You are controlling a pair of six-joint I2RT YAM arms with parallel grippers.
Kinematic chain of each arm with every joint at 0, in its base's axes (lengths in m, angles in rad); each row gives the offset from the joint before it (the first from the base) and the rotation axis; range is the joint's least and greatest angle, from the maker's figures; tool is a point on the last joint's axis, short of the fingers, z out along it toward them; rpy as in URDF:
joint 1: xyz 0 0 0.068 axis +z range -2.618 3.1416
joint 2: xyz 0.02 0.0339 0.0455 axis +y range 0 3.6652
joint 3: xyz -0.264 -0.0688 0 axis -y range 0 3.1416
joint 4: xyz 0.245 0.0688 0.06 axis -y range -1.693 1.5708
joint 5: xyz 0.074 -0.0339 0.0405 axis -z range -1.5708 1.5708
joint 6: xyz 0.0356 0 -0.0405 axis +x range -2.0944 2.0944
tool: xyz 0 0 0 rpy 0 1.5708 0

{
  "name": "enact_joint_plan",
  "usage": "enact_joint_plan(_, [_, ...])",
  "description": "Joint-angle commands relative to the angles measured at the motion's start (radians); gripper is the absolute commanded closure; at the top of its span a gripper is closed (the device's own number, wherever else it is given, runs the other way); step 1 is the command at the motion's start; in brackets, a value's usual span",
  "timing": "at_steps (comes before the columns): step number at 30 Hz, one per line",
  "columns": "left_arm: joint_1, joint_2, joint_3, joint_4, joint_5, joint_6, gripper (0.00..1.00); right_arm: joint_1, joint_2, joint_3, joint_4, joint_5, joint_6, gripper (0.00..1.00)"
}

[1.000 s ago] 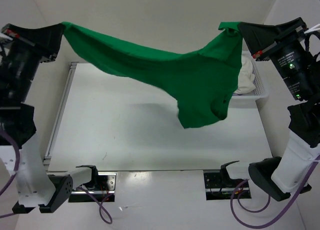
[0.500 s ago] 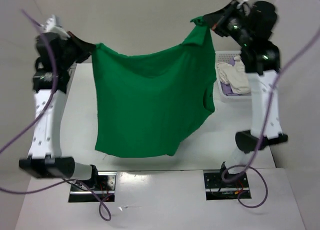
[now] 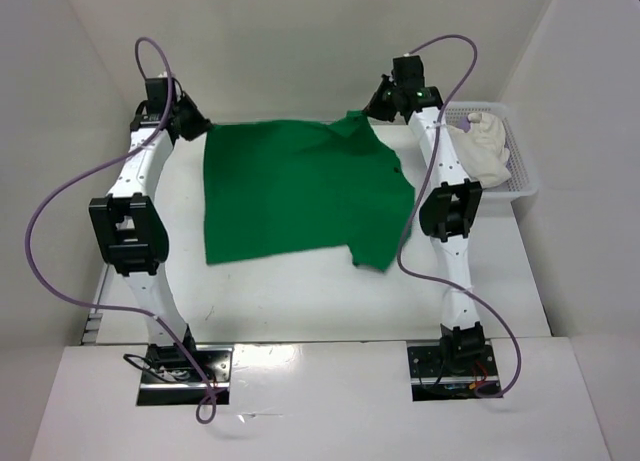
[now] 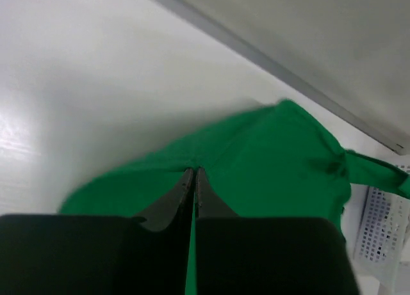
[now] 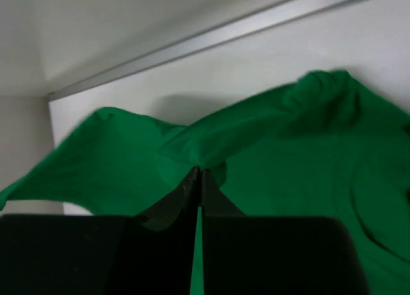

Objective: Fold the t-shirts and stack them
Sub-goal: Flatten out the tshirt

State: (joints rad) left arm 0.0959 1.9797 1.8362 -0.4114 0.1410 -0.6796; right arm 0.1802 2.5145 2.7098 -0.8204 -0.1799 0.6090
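- We look down our left gripper (image 4: pixel 194 175): its two dark fingers (image 4: pixel 168 204) lie pressed together, tips meeting in a narrow point.
- A thin sliver of green cloth shows between them, so we have the green t-shirt (image 4: pixel 275 160) pinched at its edge.
- From our fingertips the shirt spreads away to the right over the white table (image 4: pixel 96 84), rumpled at its far end.
- A grey rail (image 4: pixel 288 71) runs diagonally along the table's far edge, with plain wall behind.
- At the lower right we see part of a white perforated basket (image 4: pixel 378 224).
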Motion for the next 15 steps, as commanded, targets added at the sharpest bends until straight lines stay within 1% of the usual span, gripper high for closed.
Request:
enact_joint_plan(1, [0.004, -0.024, 0.133, 0.056, -0.027, 0.043, 0.87, -0.005, -0.137, 0.117, 0.084, -0.035, 0.021, 0.91])
enact_joint_plan(2, [0.004, -0.041, 0.133, 0.056, -0.027, 0.043, 0.73, -0.005, -0.160, 0.108, 0.084, -0.035, 0.021, 0.85])
enact_joint_plan(3, [0.004, -0.065, 0.118, 0.065, -0.027, 0.055, 0.56, -0.005, -0.174, 0.094, 0.084, -0.035, 0.021, 0.77])
enact_joint_plan(4, [0.004, -0.082, 0.100, 0.065, -0.018, 0.064, 0.41, -0.005, -0.189, 0.081, 0.069, -0.049, 0.006, 0.64])
enact_joint_plan(5, [0.004, -0.128, 0.030, 0.056, -0.018, 0.075, 0.23, -0.005, -0.227, 0.029, 0.055, -0.049, -0.015, 0.59])
enact_joint_plan(7, [0.004, -0.203, -0.101, 0.081, -0.027, 0.075, 0.12, -0.005, -0.284, -0.071, 0.046, -0.049, -0.044, 0.55])
enact_joint_plan(8, [0.016, -0.250, -0.185, 0.103, -0.027, 0.075, 0.09, -0.005, -0.375, -0.240, 0.070, -0.038, -0.055, 0.55])
enact_joint_plan(9, [0.031, -0.348, -0.275, 0.129, -0.027, 0.048, 0.09, -0.005, -0.438, -0.356, 0.111, -0.038, -0.055, 0.55])
enact_joint_plan(10, [0.040, -0.392, -0.437, 0.160, -0.027, 0.038, 0.09, -0.005, -0.503, -0.480, 0.171, -0.038, -0.055, 0.55])
enact_joint_plan(11, [0.060, -0.428, -0.503, 0.160, -0.027, 0.038, 0.09, -0.005, -0.564, -0.690, 0.261, -0.026, -0.055, 0.63])
enact_joint_plan(12, [0.074, -0.497, -0.562, 0.160, -0.027, 0.028, 0.13, -0.005, -0.662, -0.772, 0.286, -0.011, -0.046, 0.70])
enact_joint_plan(13, [0.088, -0.522, -0.619, 0.172, -0.027, 0.028, 0.24, -0.005, -0.701, -0.844, 0.306, -0.010, -0.046, 0.77])
enact_joint_plan(14, [0.099, -0.542, -0.715, 0.172, -0.027, 0.028, 0.32, -0.005, -0.732, -0.974, 0.331, -0.024, -0.046, 0.89])
enact_joint_plan(15, [0.108, -0.568, -0.754, 0.172, -0.027, 0.028, 0.41, -0.005, -0.759, -1.036, 0.342, -0.044, -0.034, 0.96])
